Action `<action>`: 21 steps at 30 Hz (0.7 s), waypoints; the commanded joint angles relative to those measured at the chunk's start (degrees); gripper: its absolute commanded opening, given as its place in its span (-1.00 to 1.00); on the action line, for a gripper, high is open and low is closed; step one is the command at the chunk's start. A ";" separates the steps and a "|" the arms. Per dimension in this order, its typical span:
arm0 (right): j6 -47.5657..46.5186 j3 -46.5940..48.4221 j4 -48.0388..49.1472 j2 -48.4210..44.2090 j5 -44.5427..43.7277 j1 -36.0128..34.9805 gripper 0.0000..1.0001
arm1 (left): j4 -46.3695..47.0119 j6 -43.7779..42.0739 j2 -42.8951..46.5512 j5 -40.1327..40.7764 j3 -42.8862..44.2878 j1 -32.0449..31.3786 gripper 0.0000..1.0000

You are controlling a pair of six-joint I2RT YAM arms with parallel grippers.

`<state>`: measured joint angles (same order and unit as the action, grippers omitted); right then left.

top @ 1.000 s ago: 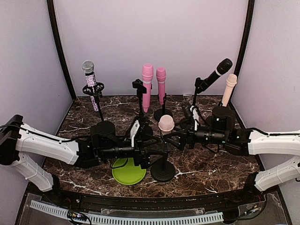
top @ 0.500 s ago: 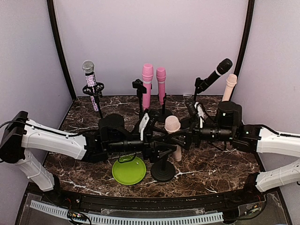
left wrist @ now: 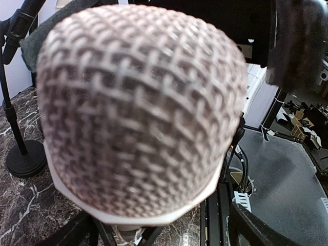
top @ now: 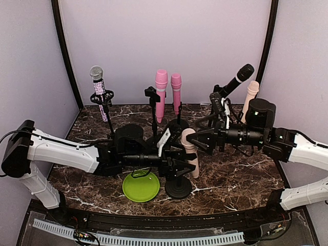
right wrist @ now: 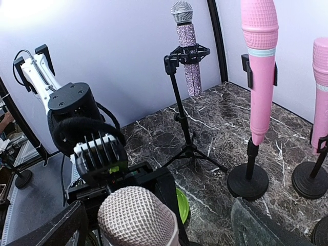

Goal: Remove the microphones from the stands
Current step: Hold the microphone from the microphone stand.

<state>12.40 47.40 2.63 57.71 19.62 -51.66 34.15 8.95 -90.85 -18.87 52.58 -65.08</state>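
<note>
Spanning the booth floor, the marble worktop (top: pixel 241 174) carries several microphone stands along its back half, with bare stone open at the right front. The left arm (top: pixel 61 154) and right arm (top: pixel 307 151) reach in from the sides and meet near the middle. Nearest the front edge is the stand (top: pixel 178 189), a round black base with a short post, and a green disc (top: pixel 139 187) lies just beside it on the left. The pale pink microphone (top: pixel 189 154) sits above that base, its long axis close to upright, mesh head up, tail down just right of the post. The left tool (top: pixel 177 158) straddles its body with jaws wide. Whether they press it, or a clip bears it, cannot be told: dark parts overlap there, and the blurred mesh head fills the left wrist view. The right tool (top: pixel 202 139) is released, jaws spread either side of the head without touching it.
</note>
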 commanded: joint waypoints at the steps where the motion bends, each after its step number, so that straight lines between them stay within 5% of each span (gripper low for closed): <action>1: -0.76 2.98 -0.09 2.52 4.32 -0.28 0.97 | -1.47 -2.85 1.27 -1.20 0.92 0.53 0.78; 8: -1.75 6.80 -1.70 7.22 10.22 -0.47 0.94 | -0.96 -2.43 1.15 -1.84 0.73 0.98 0.75; 11: -2.23 7.29 -2.43 8.63 10.30 -0.55 0.87 | -0.54 -2.32 1.00 -2.12 0.64 1.09 0.59; 21: -3.17 6.82 -4.04 9.25 6.50 -0.57 0.47 | 2.22 -1.12 3.30 -0.91 -2.77 2.67 0.55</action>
<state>9.96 53.01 -0.91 67.18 27.42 -51.88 33.69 7.29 -90.80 -19.62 52.16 -63.59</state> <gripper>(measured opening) 0.766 0.773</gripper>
